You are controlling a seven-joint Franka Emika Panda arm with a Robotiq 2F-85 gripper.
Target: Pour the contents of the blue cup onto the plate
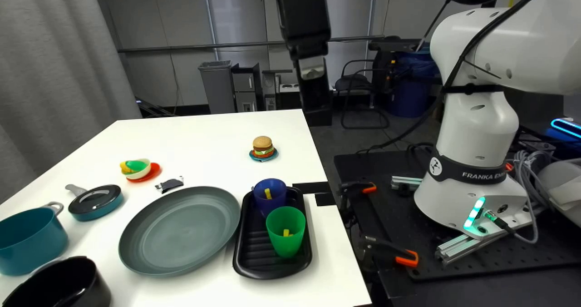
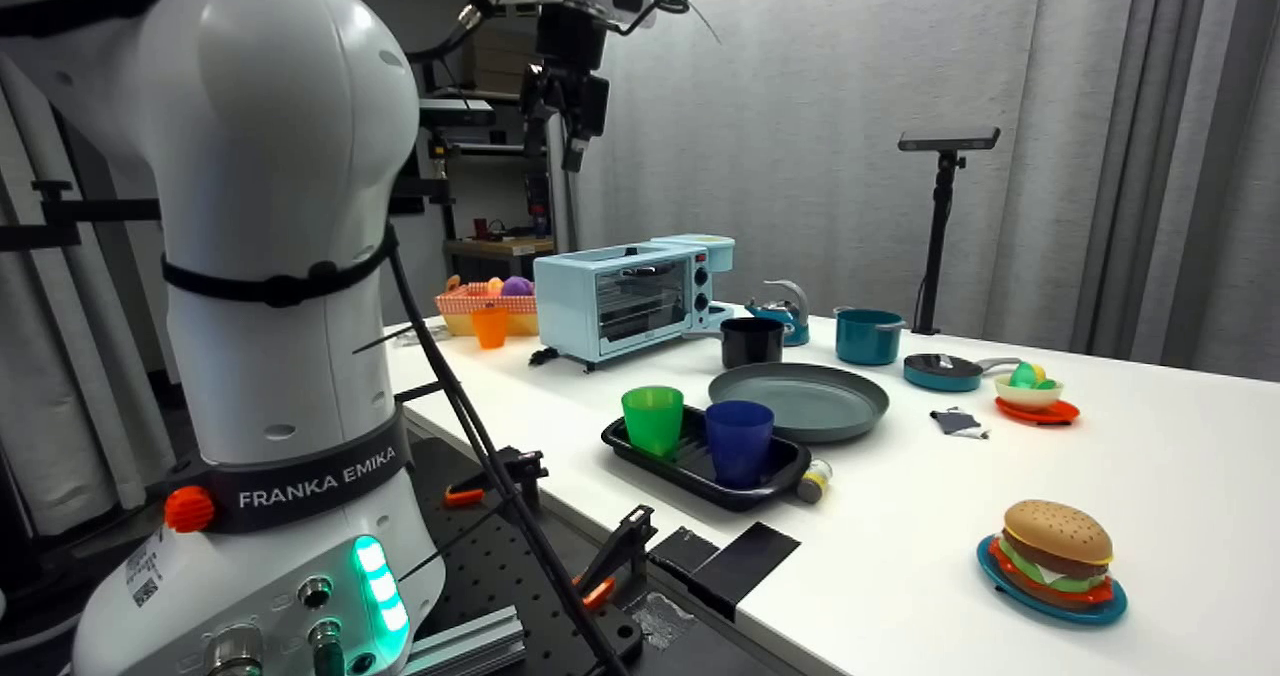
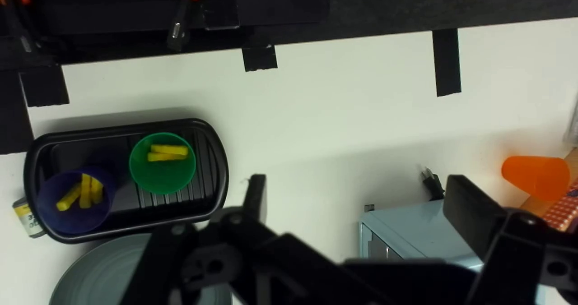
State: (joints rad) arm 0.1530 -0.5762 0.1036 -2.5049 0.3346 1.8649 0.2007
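Observation:
The blue cup [image 1: 272, 209] stands upright at one end of the dark tray [image 1: 252, 257]; it also shows in an exterior view [image 2: 738, 446] and the wrist view [image 3: 74, 221]. Several yellow stick pieces [image 3: 85, 192] lie inside it. The grey-green plate [image 1: 179, 230] lies flat beside the tray, also in an exterior view [image 2: 800, 396]; in the wrist view the plate [image 3: 106, 273] is partly hidden by the gripper. My gripper [image 3: 356, 183] is open and empty, high above the table, off to the side of the tray. It shows in an exterior view [image 2: 568, 121].
A green cup [image 1: 286, 230] with yellow sticks stands beside the blue cup on the tray. A light blue toaster oven [image 2: 625, 301], black pot [image 2: 752, 343], teal pot [image 2: 867, 336], orange cup [image 2: 489, 326], small can [image 2: 815, 480] and toy burger [image 2: 1055, 556] stand on the table.

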